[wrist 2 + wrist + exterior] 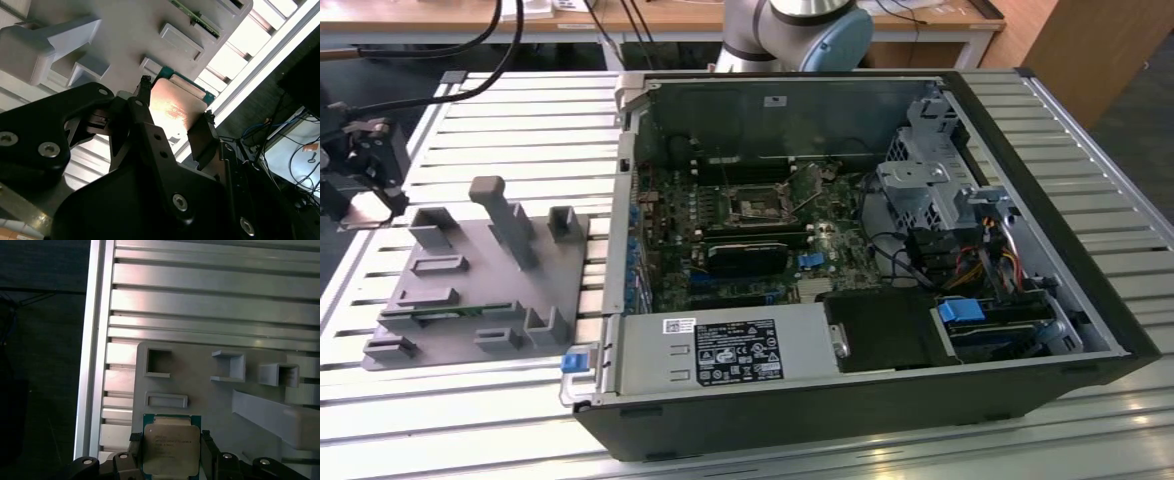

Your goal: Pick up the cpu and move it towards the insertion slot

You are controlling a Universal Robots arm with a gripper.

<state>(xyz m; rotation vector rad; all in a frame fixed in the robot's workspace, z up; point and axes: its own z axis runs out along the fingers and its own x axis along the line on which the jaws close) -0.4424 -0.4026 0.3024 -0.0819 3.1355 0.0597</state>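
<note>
Cpu (171,452): flat square chip, silvery lid with faint print, green board rim around it, warm glare on the lid in the second wrist view. Count: one cpu, one insertion slot (757,208), one gripper (169,435) with two black fingers (200,137), one grey fixture tray (494,290), one open computer case (854,425), one green memory stick (199,18) lying in a tray recess. Claw clenched on the cpu, one finger against each of two opposite edges, seen in both wrist views. Chip held flat, lid facing the cameras, over a corner of the fixture tray near the edge of the slatted aluminium table (520,110); lifted, not seated in a recess. In the exterior view, gripper at 9 o'clock by the frame edge, pointing down at the tray; arm's grey-and-blue joint (801,25) at 12 o'clock behind the case. Insertion slot near centre, inside the case on the motherboard, shiny frame with dark middle, well apart from the cpu, roughly at 3 o'clock from the gripper.
</note>
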